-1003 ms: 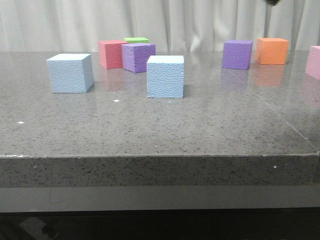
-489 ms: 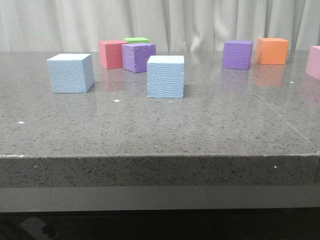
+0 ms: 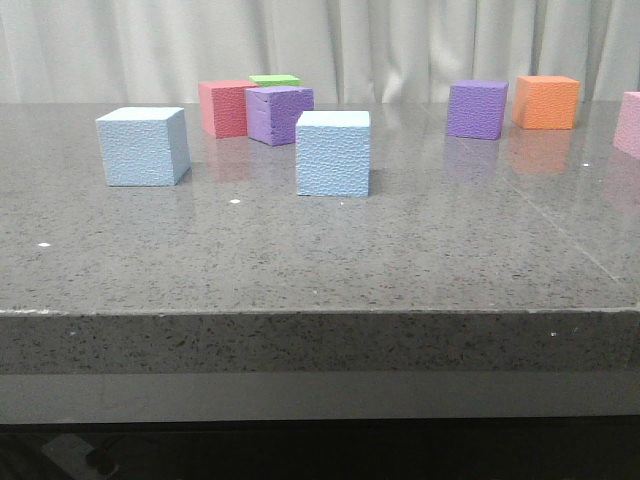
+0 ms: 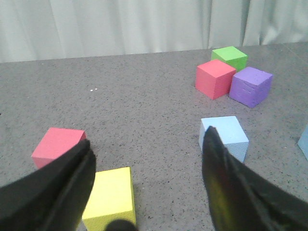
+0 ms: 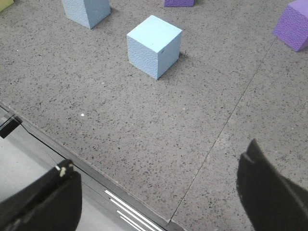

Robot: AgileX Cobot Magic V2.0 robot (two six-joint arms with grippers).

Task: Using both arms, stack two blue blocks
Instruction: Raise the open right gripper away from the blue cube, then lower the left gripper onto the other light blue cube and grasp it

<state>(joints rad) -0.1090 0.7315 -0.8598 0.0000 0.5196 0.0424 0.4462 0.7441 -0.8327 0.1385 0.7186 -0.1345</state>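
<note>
Neither arm is showing in the front view; only the wrist views are revealing them. The left gripper (image 4: 147, 180) is hanging over the table (image 3: 330, 260) with its jaws spread wide and holding nothing, and the right gripper (image 5: 159, 192) is doing likewise near the table's front edge, jaws wide apart and empty. The front view is showing both pale blue blocks sitting flat on the table, apart from each other: the left blue block (image 3: 143, 146) towards the left, the middle blue block (image 3: 333, 153) nearer the centre. Behind them a red cube (image 3: 225, 107), a purple cube (image 3: 278, 114) and a green cube (image 3: 273, 80) are clustering together, with a second purple cube (image 3: 476, 109), an orange cube (image 3: 545, 101) and a pink cube (image 3: 630, 123) sitting off to the right. The left wrist view is showing a yellow cube (image 4: 109, 198) and another red-pink cube (image 4: 57, 145) — both lying close to that gripper's fingers. No containers are appearing in any view.
</note>
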